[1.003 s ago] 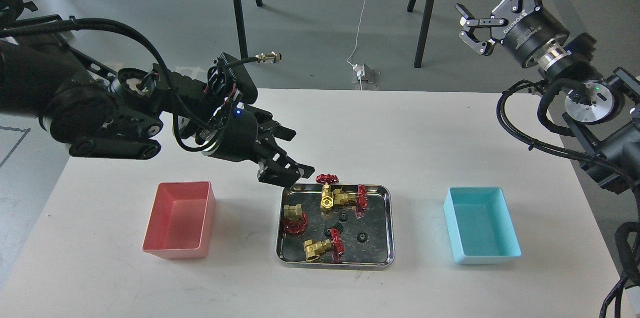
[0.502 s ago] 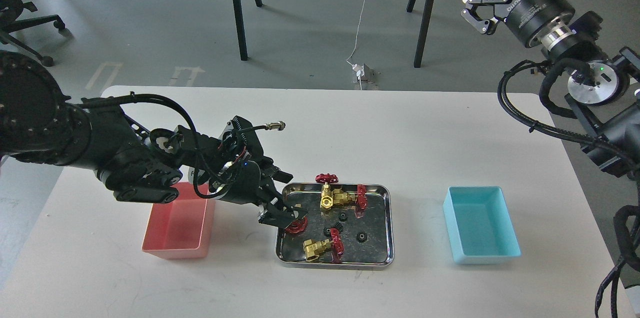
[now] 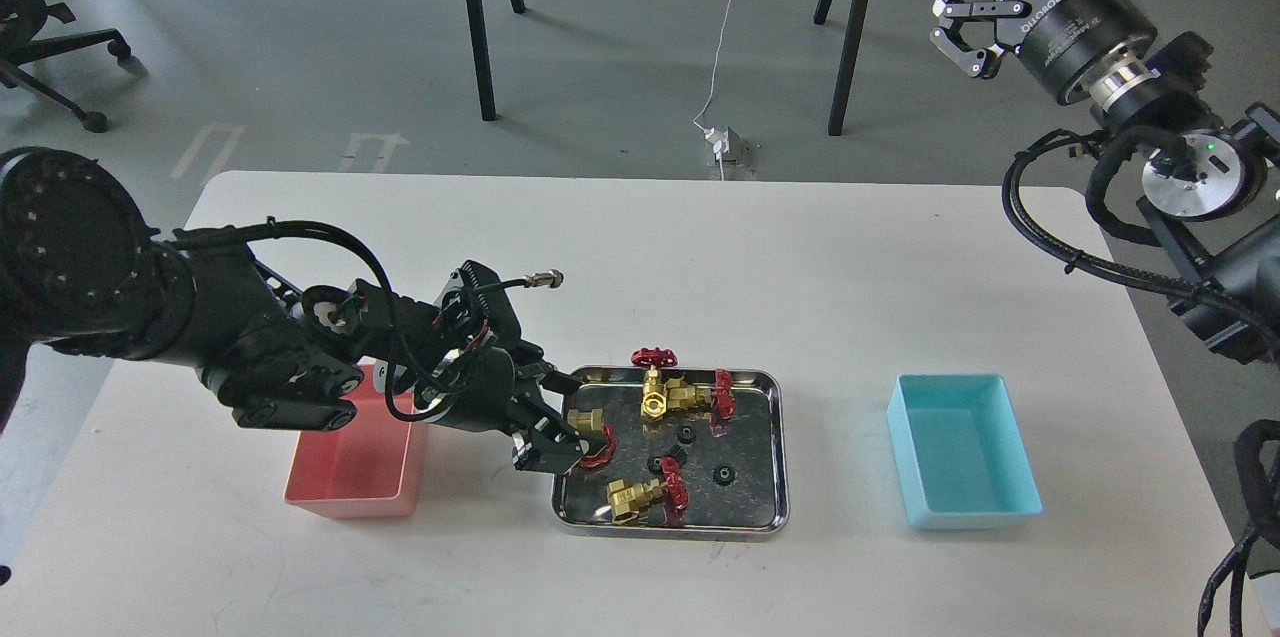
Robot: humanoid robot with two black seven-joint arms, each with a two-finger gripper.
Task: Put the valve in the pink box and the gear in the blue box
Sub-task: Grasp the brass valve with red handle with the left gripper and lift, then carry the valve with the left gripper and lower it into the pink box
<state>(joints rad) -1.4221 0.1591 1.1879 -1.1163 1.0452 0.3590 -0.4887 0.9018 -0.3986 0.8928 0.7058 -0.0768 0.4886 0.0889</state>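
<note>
While over steel tray (image 3: 765, 477) | left hand (image 3: 578, 437) overlaps valve (image 3: 588, 427) | right hand (image 3: 985, 7) spread wide, aloft

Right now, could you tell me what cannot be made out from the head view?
- Left gripper: its dark fingers overlap the valve at the steel tray's left edge; whether they grip it is unclear.
- Pink box: the left arm covers its far part.
- Gears: too small to count teeth.
- Right gripper: open, one finger cut by the top edge.
</note>
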